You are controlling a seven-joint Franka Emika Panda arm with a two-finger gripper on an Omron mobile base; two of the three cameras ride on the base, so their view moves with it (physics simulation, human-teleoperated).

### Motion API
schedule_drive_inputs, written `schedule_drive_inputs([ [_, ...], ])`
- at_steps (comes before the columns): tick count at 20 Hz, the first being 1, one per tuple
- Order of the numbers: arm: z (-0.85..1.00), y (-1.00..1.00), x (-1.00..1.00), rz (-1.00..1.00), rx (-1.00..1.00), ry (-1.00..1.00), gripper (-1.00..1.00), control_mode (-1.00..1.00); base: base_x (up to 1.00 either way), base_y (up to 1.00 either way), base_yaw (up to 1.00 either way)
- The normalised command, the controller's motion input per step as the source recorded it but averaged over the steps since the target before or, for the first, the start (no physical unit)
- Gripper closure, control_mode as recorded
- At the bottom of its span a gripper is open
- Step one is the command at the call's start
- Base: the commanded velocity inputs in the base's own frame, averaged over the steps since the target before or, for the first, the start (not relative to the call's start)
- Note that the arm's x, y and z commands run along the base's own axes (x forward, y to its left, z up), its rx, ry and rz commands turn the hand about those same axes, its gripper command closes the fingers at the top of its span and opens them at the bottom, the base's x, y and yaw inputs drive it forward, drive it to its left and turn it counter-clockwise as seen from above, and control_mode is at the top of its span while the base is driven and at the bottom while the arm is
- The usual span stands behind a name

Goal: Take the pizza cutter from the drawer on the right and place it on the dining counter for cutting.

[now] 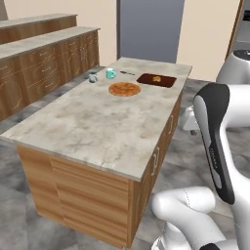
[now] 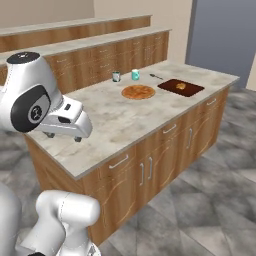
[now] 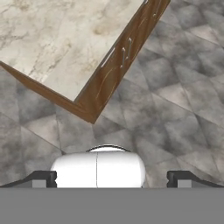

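Gripper: fingers are spread wide with nothing between them; the gripper [image 2: 64, 136] is held over the floor just off the near end of the counter [image 2: 115, 120], pointing down
Hand view: the gripper [image 3: 111, 179] is seen with its two dark fingertips [image 3: 43, 178] far apart at the bottom; beyond them a corner of the counter [image 3: 57, 43] and grey tiled floor [image 3: 175, 87] are seen
Cutter: its place cannot be told
Drawers: a row of drawers [image 2: 119, 161] with slim bar handles runs under the stone top on the counter's right side; all fronts are shut flush, with cabinet doors below
Counter: the marbled top [image 1: 97, 127] is bare at the near end; all things on it are gathered at the far end, well apart from the gripper
Pizza: a round pizza [image 1: 124, 89] [image 2: 138, 92] lies flat on the top, near the far end
Board: a dark board [image 1: 156, 80] [image 2: 181, 91] lies just beyond the pizza, towards the right edge, with a small brown item [image 2: 181, 86] on it
Cups: two cups [image 1: 93, 76] [image 2: 116, 76] stand side by side to the left of the pizza
Spoon: a small dark spoon [image 1: 128, 72] [image 2: 156, 76] lies between the cups and the board
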Motion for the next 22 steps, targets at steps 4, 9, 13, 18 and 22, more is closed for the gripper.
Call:
schedule_drive_inputs([
  [4, 0.00, 0.00, 0.00, 0.00, 0.00, 0.00, -1.00, 1.00, 0.00, -0.04, 0.01],
  [9, 0.00, 0.00, 0.00, 0.00, 0.00, 0.00, -1.00, 1.00, 0.15, -0.02, 0.02],
  [13, 0.00, 0.00, 0.00, 0.00, 0.00, 0.00, -1.00, 1.00, 0.03, 0.00, 0.02],
  [18, -0.31, -0.37, 0.16, 0.01, 0.14, -0.01, -1.00, -1.00, 0.00, 0.00, 0.00],
  [22, -0.55, -0.91, 0.50, 0.00, 0.44, -0.01, -1.00, -1.00, 0.00, 0.00, 0.00],
])
